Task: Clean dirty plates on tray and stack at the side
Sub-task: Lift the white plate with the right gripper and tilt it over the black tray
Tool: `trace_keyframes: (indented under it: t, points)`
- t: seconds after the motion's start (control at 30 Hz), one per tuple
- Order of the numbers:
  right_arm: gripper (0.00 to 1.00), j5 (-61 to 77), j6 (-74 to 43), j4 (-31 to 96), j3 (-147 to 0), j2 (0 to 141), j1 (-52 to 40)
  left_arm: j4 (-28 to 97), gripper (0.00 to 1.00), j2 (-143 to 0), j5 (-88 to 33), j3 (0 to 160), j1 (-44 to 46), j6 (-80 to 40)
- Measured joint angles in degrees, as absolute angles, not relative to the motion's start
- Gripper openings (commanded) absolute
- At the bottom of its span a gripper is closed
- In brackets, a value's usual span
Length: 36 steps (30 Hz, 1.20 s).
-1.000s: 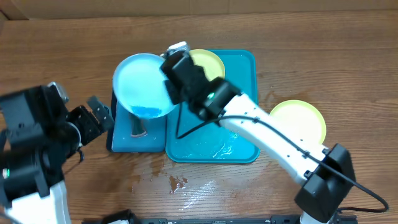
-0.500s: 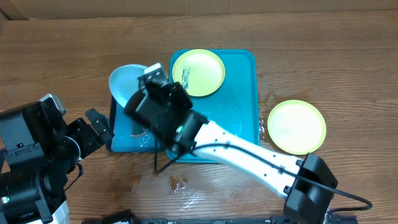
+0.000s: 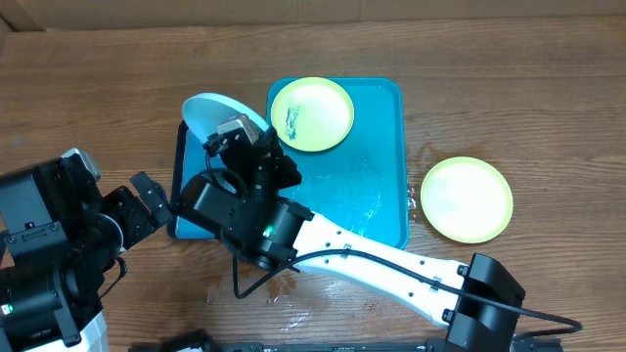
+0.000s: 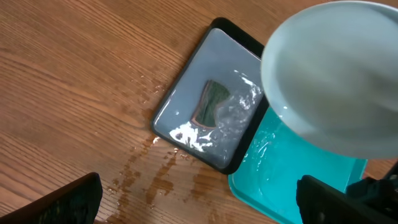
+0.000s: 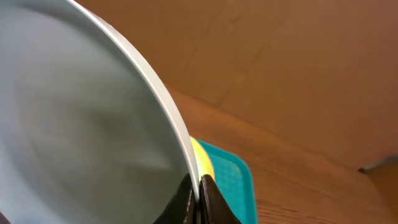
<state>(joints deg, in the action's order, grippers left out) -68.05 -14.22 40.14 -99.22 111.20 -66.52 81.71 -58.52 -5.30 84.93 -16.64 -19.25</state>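
Here, right pincer (image 5: 198, 188) clamps pale blue plate (image 3: 217, 110), left pincer (image 4: 199, 202) gapes empty; tray (image 3: 374, 176) holds smeared plate (image 3: 311, 114).

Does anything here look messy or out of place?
Water is splashed on the wooden table beside the small dark-rimmed tray, and the yellow-green plate on the large teal tray carries a dark smear. The right hand grips a pale blue plate.

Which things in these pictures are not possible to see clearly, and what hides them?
The held plate: right wrist view, blurred, so smears cannot be told.
The small dark-rimmed tray: overhead, mostly under the right arm and the plate.
The thing in its water: left wrist view, glare hides what it is.
The large tray: overhead, one corner covered by the arm.
The right gripper: right wrist view, cut off by the bottom edge.
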Motion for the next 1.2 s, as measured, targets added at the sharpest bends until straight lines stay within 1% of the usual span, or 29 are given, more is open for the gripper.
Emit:
trace_keyframes:
  t: [0.27, 0.6, 1.1, 1.2]
  points:
    - [0.04, -70.0, -14.2, 40.6, -99.2, 111.2, -66.6, 81.4, 1.00, -59.6, -5.0, 84.9, -16.7, -19.3]
    - [0.04, -70.4, -14.1, 39.9, -99.1, 111.2, -69.2, 80.8, 1.00, -61.4, -4.9, 84.9, -16.7, -19.5]
    - [0.04, -70.6, -14.2, 39.0, -99.0, 111.2, -69.4, 81.2, 1.00, -64.5, -5.8, 84.9, -16.6, -19.5]
    - [0.04, -70.4, -16.0, 39.5, -99.0, 111.2, -69.1, 81.2, 1.00, -65.3, -5.8, 84.9, -16.6, -19.5]
